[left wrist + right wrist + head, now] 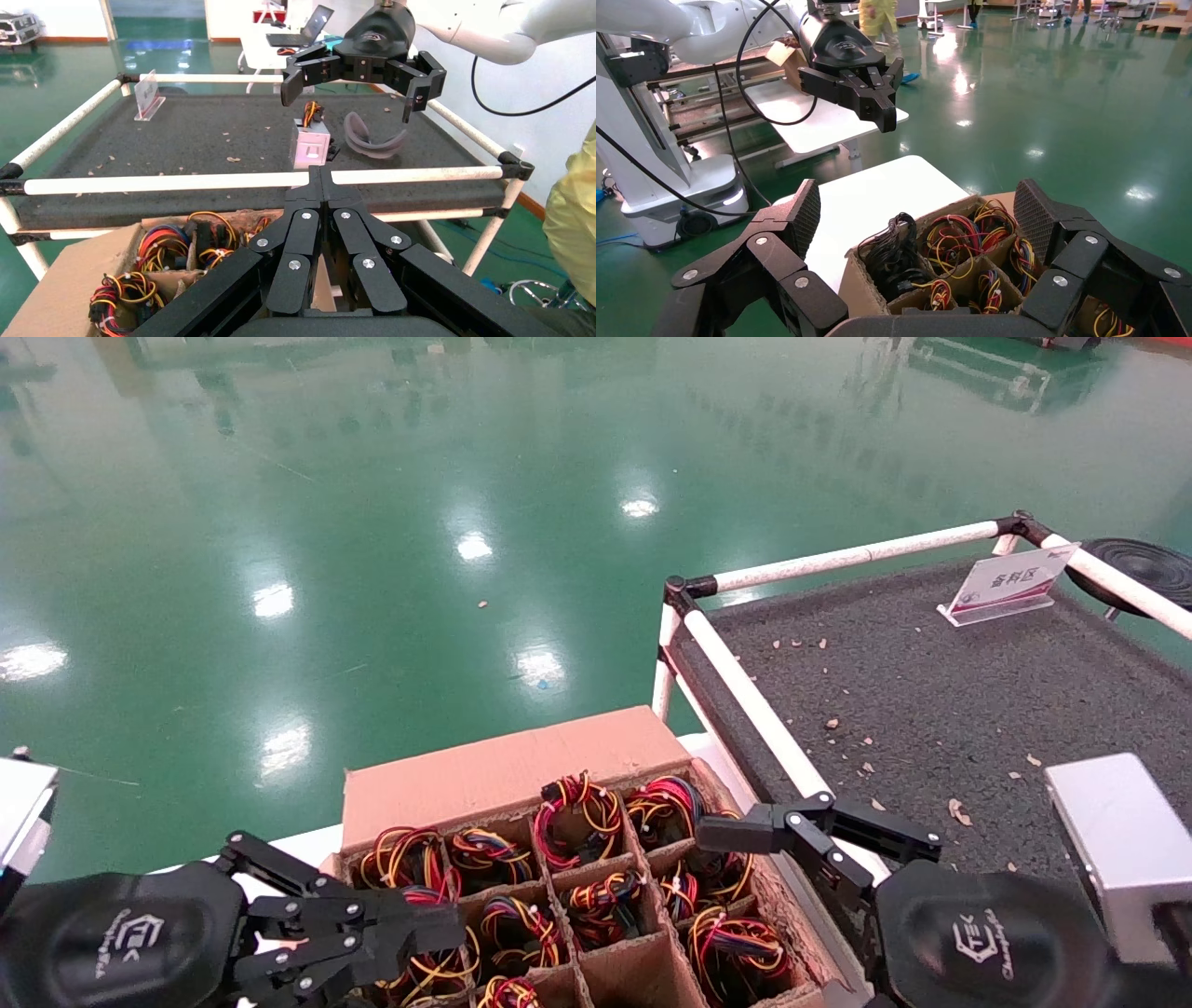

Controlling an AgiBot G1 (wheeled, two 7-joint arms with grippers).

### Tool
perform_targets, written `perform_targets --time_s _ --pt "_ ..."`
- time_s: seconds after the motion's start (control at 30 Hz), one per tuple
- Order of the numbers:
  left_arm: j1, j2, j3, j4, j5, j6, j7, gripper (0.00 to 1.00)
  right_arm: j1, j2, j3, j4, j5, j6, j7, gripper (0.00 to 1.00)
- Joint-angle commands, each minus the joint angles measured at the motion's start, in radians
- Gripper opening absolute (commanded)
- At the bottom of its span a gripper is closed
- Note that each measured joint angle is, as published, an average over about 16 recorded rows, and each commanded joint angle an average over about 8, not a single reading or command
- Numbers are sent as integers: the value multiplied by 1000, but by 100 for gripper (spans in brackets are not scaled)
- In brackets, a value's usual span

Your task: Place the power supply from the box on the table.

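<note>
1. From my head camera, the box (596, 887) sits at six o'clock, its divider cells packed with coiled power supply wiring (577, 822). The table (931, 710) lies at three o'clock. My right gripper (745, 840) hovers spread wide over the box's right-hand cells, holding nothing. My left gripper (438, 943) hangs at seven o'clock over the box's near-left cells, clenched and empty. I judge the risk is tangled wires: a finger could hook a neighbouring bundle or a cardboard divider.

2. Through my left wrist camera, my left gripper (322, 175) shows its fingers pressed together on nothing. Beyond it, the right gripper (351, 88) hangs splayed above the table (211, 140), where one silver power supply (310, 146) already rests.

3. Through my right wrist camera, my right gripper (916, 217) gapes wide over the box (866, 291); both pads are bare. Its cells hold wire bundles (961, 239), so a snag could lift the carton.
</note>
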Motion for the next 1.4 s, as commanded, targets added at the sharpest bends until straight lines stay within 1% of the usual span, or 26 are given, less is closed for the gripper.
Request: perform_targets --time_s 0.03,0.2,0.23,0.27,0.47,0.5,0.53,0.83,1.0,1.2,1.4 --pt "0 0 0 0 0 0 0 0 0 0 0 0 0 0 0 100" --pt "0 0 0 0 0 0 0 0 0 0 0 0 0 0 0 100" --pt "0 0 0 0 0 0 0 3 0 0 0 0 0 0 0 100" --pt "0 0 0 0 0 0 0 10 0 0 0 0 0 0 0 100" --pt "0 0 0 0 0 0 0 85 0 0 0 0 0 0 0 100" --pt "0 0 0 0 0 0 0 95 0 0 0 0 0 0 0 100" --pt "0 0 0 0 0 0 0 100 0 0 0 0 0 0 0 100" --pt "0 0 0 0 0 0 0 100 -1 3 0 -1 -3 0 -1 100" --pt "0 0 0 0 0 0 0 100 -3 22 -3 -21 -32 0 -14 100" --pt "0 0 0 0 0 0 0 100 31 35 -30 -99 -119 -31 -55 100" --pt "0 0 0 0 0 0 0 100 131 9 -113 -200 -242 -84 -128 100"
